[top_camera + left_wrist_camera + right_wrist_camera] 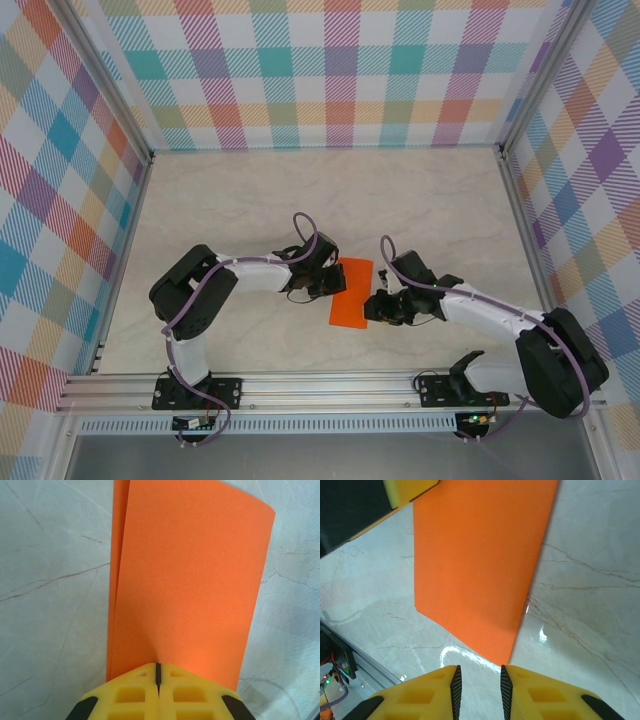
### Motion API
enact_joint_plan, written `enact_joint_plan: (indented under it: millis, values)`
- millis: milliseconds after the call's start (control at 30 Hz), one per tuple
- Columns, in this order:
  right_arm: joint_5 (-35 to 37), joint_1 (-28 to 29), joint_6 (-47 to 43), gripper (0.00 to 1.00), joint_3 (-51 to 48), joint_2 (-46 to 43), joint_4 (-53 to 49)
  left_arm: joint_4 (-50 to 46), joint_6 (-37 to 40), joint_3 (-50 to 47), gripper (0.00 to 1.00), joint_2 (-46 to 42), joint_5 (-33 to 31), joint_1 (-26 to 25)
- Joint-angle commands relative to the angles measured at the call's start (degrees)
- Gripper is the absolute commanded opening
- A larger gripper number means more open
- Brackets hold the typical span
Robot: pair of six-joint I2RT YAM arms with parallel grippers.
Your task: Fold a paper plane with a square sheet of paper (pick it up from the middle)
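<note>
Top view: the square sheet of paper (351,292) sits mid-frame over the table (250,200), between the left hand (325,284) and the right hand (378,305). Left wrist view: the left hand (158,672) is clamped on the doubled sheet's lower edge. Right wrist view: the right hand (478,680) is slightly parted and empty, with the sheet's corner just above it.

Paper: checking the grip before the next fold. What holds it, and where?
Left gripper pinches the paper at the middle of one edge; right gripper is open, holding nothing.
</note>
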Motion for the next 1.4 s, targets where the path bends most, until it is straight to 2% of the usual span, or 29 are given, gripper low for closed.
enact_joint_plan:
  millis: [0,200,700,933,1100,1367]
  values:
    - [2.0,0.1,1.5,0.31,1.6,-3.1,-7.2,-8.2,-0.2,-2.2,0.0,2.3,0.2,-1.2]
    - [0.8,0.0,1.5,0.32,1.7,-5.2,-8.5,-8.5,-0.3,-2.3,0.0,2.3,-0.5,-1.7]
    - [0.2,-0.1,-0.2,0.34,5.7,-1.6,-9.9,-8.6,-0.1,-3.2,0.0,1.1,-0.5,-1.9]
    - [6.1,-0.1,2.5,0.45,3.8,-4.3,-9.2,-7.1,-0.1,-3.4,0.01,-1.1,0.5,-1.9]
    - [9.7,-0.1,3.6,0.48,3.2,-4.1,-8.6,-8.7,0.3,-2.5,0.11,-5.4,-0.3,-1.9]
    - [2.8,-0.1,3.6,0.32,5.9,4.2,-0.7,-11.2,-0.1,-5.0,0.29,-13.8,-3.7,-1.8]
